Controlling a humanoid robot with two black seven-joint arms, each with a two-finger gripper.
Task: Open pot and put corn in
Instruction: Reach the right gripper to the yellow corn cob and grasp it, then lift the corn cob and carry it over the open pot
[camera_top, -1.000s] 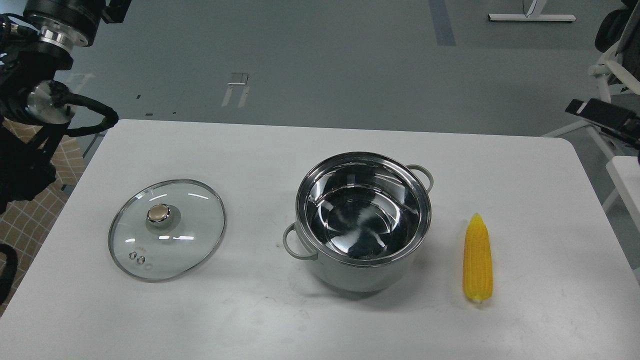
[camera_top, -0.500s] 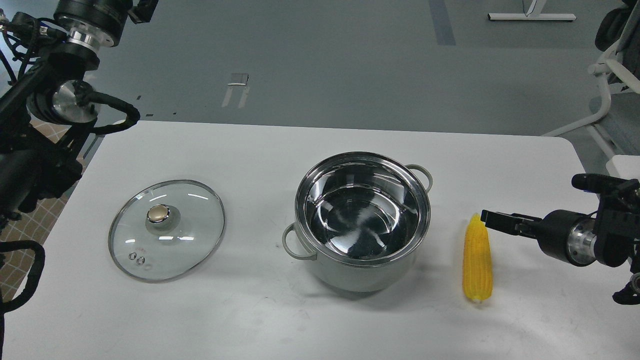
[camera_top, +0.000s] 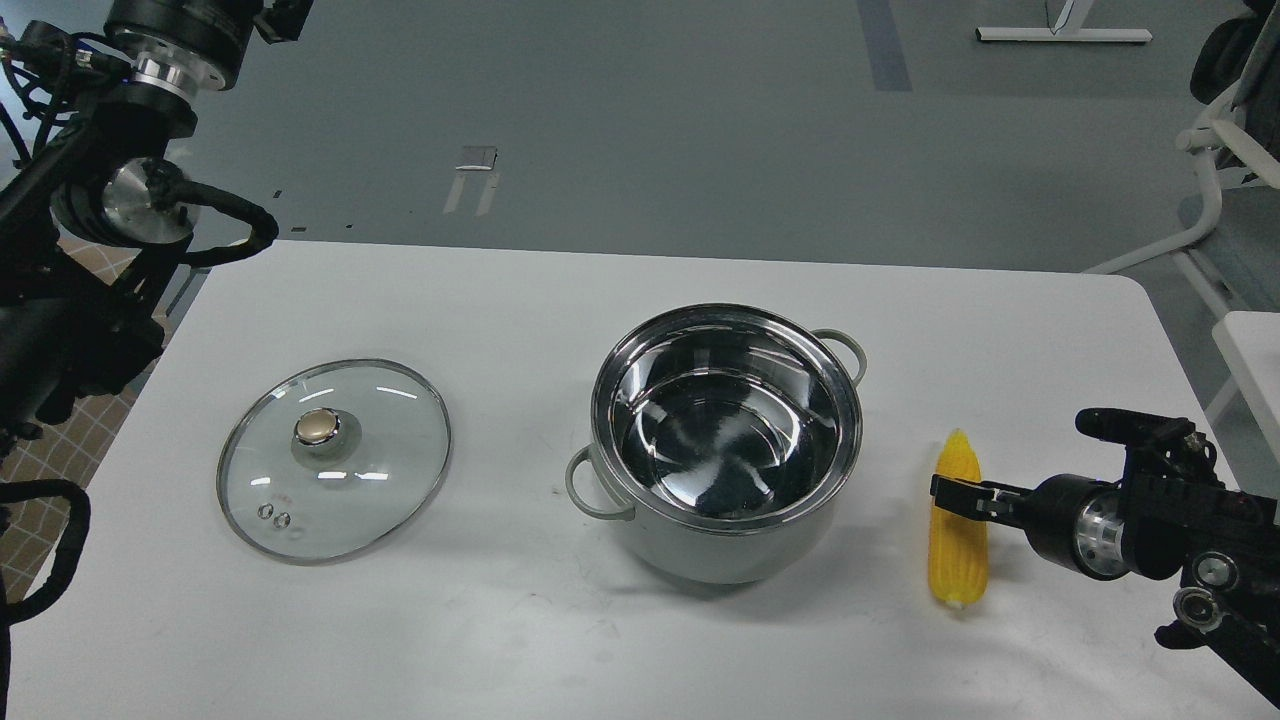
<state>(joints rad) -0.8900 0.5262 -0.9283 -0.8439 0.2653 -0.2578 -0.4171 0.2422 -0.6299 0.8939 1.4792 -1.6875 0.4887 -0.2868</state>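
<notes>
The pale grey-green pot (camera_top: 700, 560) stands open in the middle of the white table (camera_top: 520, 290), its shiny steel inside empty. The bright yellow corn (camera_top: 958, 565) lies on the table to the right of the pot, pointed end away from me. My right gripper (camera_top: 952, 491) comes in from the right and lies low across the middle of the corn. Its fingers look like one thin dark bar, so I cannot tell how they stand. My left arm (camera_top: 130, 190) is raised at the far left, and its gripper is cut off by the top edge.
The glass lid (camera_top: 335, 480) with a gold knob (camera_top: 316, 427) lies flat on the table to the left of the pot. A white chair frame (camera_top: 1215, 150) stands off the table at the far right.
My right arm has come in from the right edge, then moved down and left until its gripper lies across the corn. The left arm has shifted slightly. Pot, lid and corn have not moved.
</notes>
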